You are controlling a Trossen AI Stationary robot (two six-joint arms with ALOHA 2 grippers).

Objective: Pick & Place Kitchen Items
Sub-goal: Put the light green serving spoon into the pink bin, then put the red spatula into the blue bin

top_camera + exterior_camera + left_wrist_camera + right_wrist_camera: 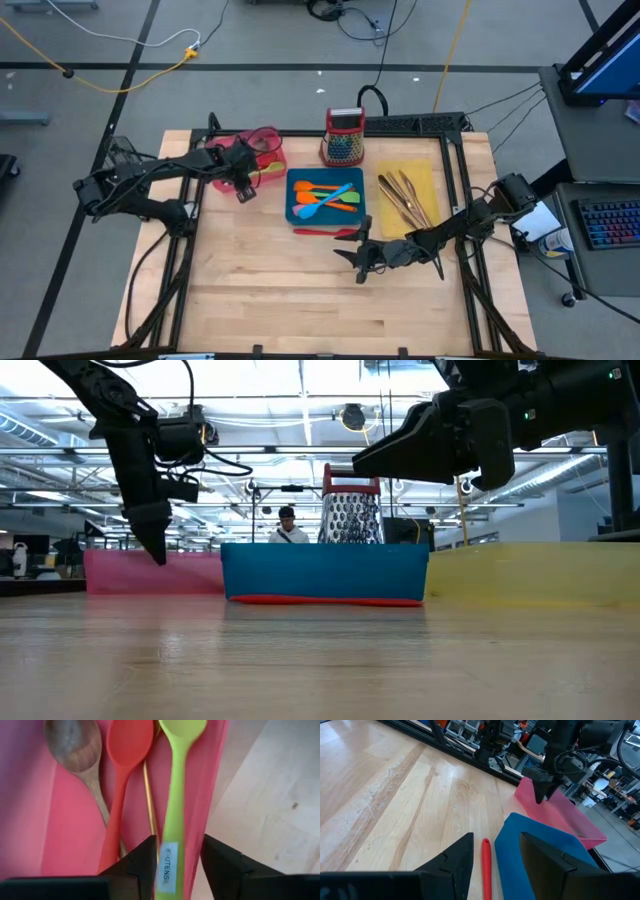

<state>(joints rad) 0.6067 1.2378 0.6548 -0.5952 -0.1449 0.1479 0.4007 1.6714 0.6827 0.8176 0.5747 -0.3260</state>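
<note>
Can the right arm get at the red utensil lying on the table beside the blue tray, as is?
Probably yes. The right gripper is open and lined up over the red utensil, which lies on bare wood just outside the blue tray. The tray wall sits close to one finger, so clearance looks tight.

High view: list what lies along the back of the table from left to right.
Left pincer over the pink tray → blue tray holding orange and blue utensils → grater → yellow tray with copper-toned cutlery.
</note>
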